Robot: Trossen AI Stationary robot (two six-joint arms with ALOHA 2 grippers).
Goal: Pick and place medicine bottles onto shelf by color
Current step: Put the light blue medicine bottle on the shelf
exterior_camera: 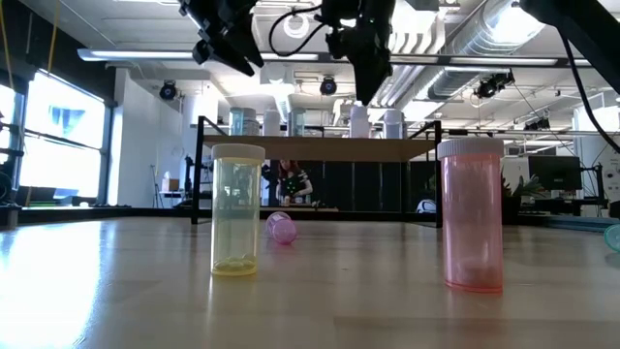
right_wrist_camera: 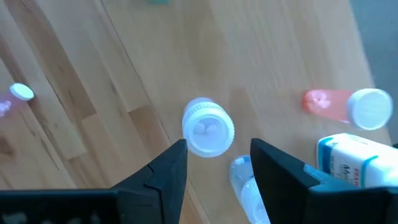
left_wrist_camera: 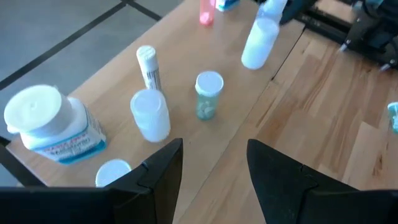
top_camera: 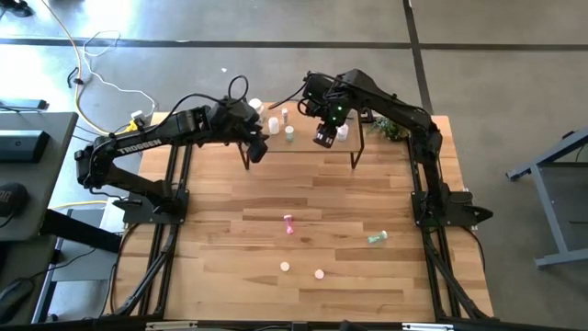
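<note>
The shelf [top_camera: 303,147] stands at the table's far middle and carries several bottles: white ones [top_camera: 273,123], a green one [top_camera: 289,134] and a white one [top_camera: 342,131]. My left gripper [left_wrist_camera: 214,168] is open and empty above the shelf's left part [top_camera: 256,147], short of a white bottle [left_wrist_camera: 151,115] and the green bottle [left_wrist_camera: 208,93]. My right gripper [right_wrist_camera: 217,165] is open and empty above the shelf's right part [top_camera: 323,138], over a white-capped bottle [right_wrist_camera: 208,127]. A yellow bottle [exterior_camera: 237,208] and a pink bottle [exterior_camera: 472,213] stand upright near the table's front.
A pink bottle [top_camera: 289,223] and a green bottle [top_camera: 378,238] lie on their sides mid-table. A wide white jar [left_wrist_camera: 50,127] and a thin white tube [left_wrist_camera: 148,65] stand on the shelf's left end. A pink bottle [right_wrist_camera: 339,106] is on its right. A plant sprig [top_camera: 386,127] sits at the far right.
</note>
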